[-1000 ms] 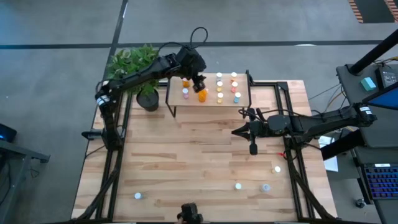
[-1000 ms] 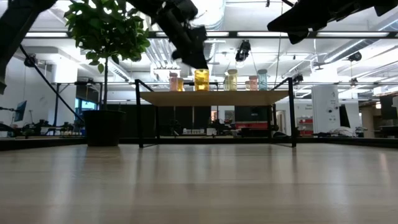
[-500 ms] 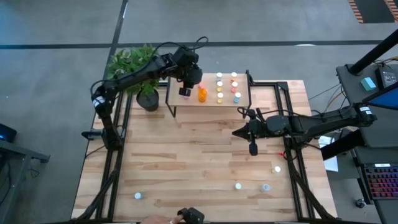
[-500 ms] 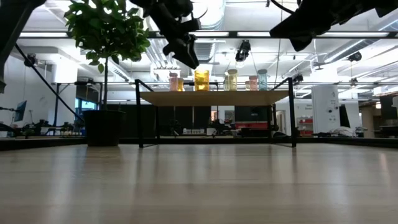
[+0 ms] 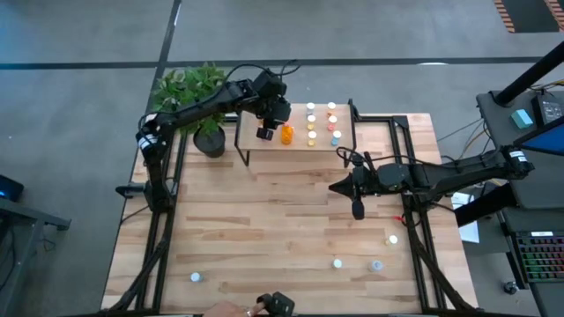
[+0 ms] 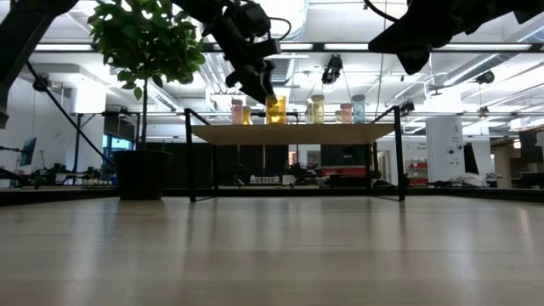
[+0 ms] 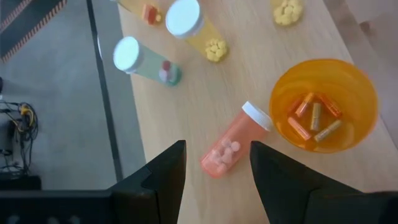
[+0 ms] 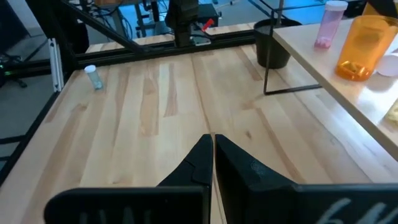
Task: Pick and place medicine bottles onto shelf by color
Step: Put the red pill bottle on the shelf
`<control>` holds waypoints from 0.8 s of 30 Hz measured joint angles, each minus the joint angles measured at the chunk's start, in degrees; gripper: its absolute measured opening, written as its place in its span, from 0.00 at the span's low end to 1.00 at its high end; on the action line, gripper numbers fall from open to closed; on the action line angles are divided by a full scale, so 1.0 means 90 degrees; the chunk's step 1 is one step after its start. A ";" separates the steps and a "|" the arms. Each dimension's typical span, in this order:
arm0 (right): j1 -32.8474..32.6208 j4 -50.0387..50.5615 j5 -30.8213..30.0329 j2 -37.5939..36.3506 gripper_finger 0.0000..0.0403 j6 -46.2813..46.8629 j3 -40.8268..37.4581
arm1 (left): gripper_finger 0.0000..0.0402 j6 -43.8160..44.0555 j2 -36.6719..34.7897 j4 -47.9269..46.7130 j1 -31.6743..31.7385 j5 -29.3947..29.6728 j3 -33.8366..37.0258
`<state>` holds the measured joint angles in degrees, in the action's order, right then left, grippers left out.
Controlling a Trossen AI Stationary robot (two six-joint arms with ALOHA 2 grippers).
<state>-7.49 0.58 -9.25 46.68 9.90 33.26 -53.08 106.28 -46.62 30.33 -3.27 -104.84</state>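
Left gripper (image 7: 214, 165): jaws parted, empty, above pink bottle (image 7: 235, 140) lying on shelf (image 5: 300, 143).
Right gripper (image 8: 212, 155): fingers pressed together, parked over table (image 5: 264, 229).
Risk: could clip pink bottle sideways into big orange bottle (image 7: 323, 106) (just beside).
Strays: bottles near table's front edge (image 5: 337, 263).

Potted green plant (image 5: 192, 95) on the table's far left corner, laptop keyboard (image 5: 539, 262) at right edge

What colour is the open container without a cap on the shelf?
Orange container, with capsules inside; the left wrist view shows it best.
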 joint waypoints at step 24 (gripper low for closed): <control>0.0000 0.0000 -0.0047 0.0005 0.02 0.0028 -0.0005 | 0.40 -0.0372 0.0003 0.0475 0.0005 -0.0136 0.0491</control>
<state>-7.49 0.58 -9.67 46.72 10.15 33.21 -56.42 106.30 -42.35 30.37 -4.49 -100.42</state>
